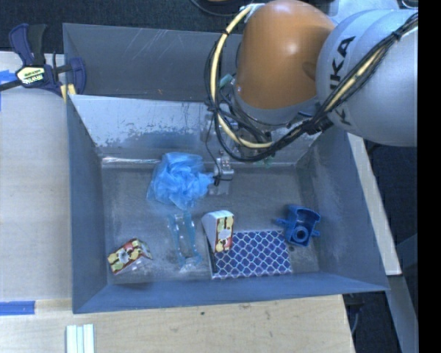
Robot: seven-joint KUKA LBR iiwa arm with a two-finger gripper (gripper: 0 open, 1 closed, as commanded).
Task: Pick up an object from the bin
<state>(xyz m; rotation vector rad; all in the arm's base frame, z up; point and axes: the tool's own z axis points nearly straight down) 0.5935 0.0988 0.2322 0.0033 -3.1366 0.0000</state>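
My gripper (219, 173) is down in the back middle of the bin, under the orange cover. Its visible fingertip sits right against the right edge of a crumpled blue mesh puff (178, 179). A small white and yellow carton (220, 232) stands just in front of the gripper. Beside the carton, a clear plastic piece (182, 243) lies on the floor.
A blue-and-white patterned flat pouch (253, 254) lies at the front, beside the carton. A blue plastic part (299, 225) sits at the right. A small colourful wrapped packet (126, 255) lies at the front left. The arm and its cables cover the bin's back right.
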